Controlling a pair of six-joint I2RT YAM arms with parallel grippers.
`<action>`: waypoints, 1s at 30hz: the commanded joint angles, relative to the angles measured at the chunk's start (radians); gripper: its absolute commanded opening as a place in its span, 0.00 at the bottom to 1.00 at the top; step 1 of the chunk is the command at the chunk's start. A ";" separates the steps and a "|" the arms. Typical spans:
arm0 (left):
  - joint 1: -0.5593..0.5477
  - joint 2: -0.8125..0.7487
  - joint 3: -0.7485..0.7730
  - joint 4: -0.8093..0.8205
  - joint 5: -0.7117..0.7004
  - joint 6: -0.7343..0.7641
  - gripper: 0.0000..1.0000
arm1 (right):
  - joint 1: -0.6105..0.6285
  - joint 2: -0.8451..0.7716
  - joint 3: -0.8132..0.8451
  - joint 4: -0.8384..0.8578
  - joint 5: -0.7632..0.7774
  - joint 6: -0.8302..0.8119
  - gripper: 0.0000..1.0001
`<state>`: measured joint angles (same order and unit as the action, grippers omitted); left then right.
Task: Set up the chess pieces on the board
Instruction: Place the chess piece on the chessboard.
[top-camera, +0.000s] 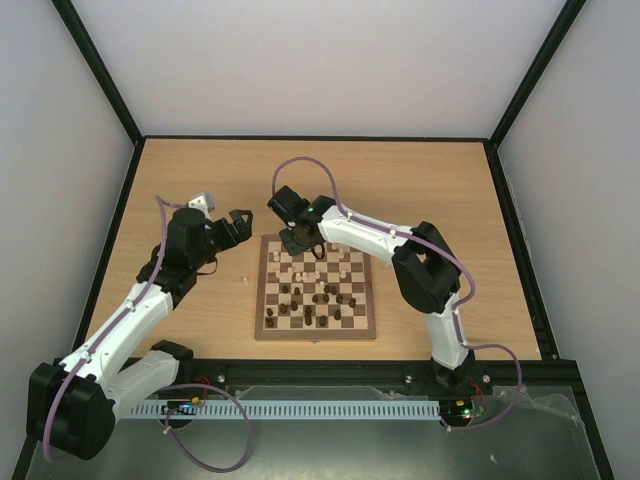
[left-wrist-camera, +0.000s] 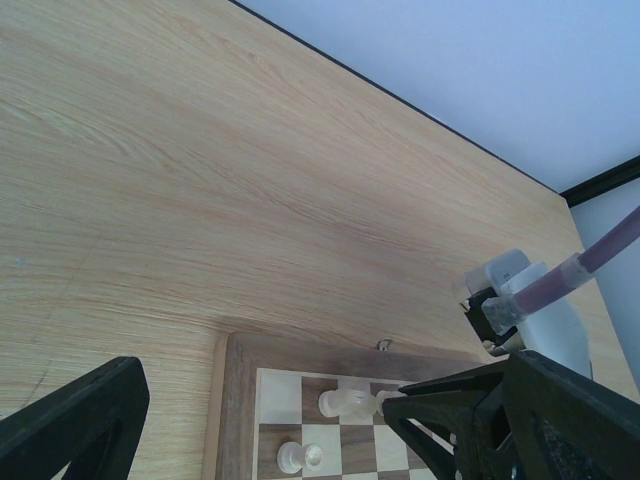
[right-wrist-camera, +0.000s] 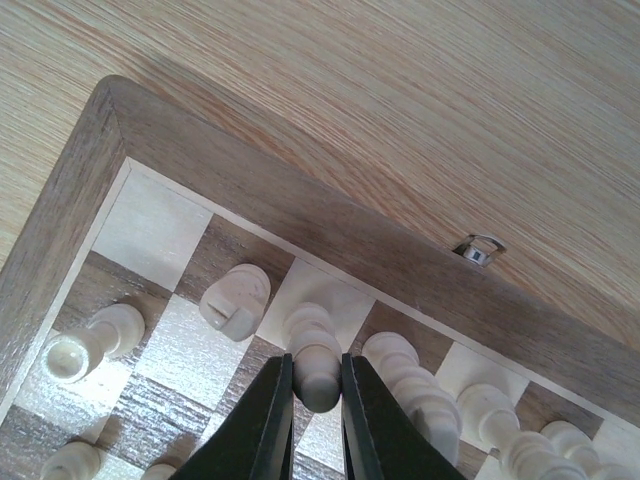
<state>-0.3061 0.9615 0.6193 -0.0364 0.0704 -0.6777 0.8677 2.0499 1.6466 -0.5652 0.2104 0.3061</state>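
A pale cream piece (right-wrist-camera: 312, 340) sits at the board's (right-wrist-camera: 300, 215) far row near a corner, its head clenched in the right pincer (right-wrist-camera: 316, 390). The left pincer (top-camera: 237, 222) hangs spread wide over the worktop (top-camera: 430, 180) just beside the board.

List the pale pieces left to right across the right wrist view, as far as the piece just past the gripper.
In order: pale rook → squat notched piece → slim piece pinched in the right gripper → taller ribbed piece.
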 joint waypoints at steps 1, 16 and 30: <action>0.007 -0.018 -0.012 -0.001 0.005 0.000 0.99 | -0.004 0.034 0.029 -0.011 0.014 -0.002 0.13; 0.006 -0.022 -0.012 -0.002 0.006 -0.001 1.00 | -0.006 0.041 0.035 -0.010 0.019 0.001 0.22; 0.006 -0.020 -0.012 -0.003 0.001 0.001 1.00 | 0.017 -0.083 -0.015 0.051 -0.024 -0.012 0.30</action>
<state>-0.3065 0.9554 0.6193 -0.0364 0.0708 -0.6777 0.8707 2.0525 1.6470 -0.5243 0.1986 0.3023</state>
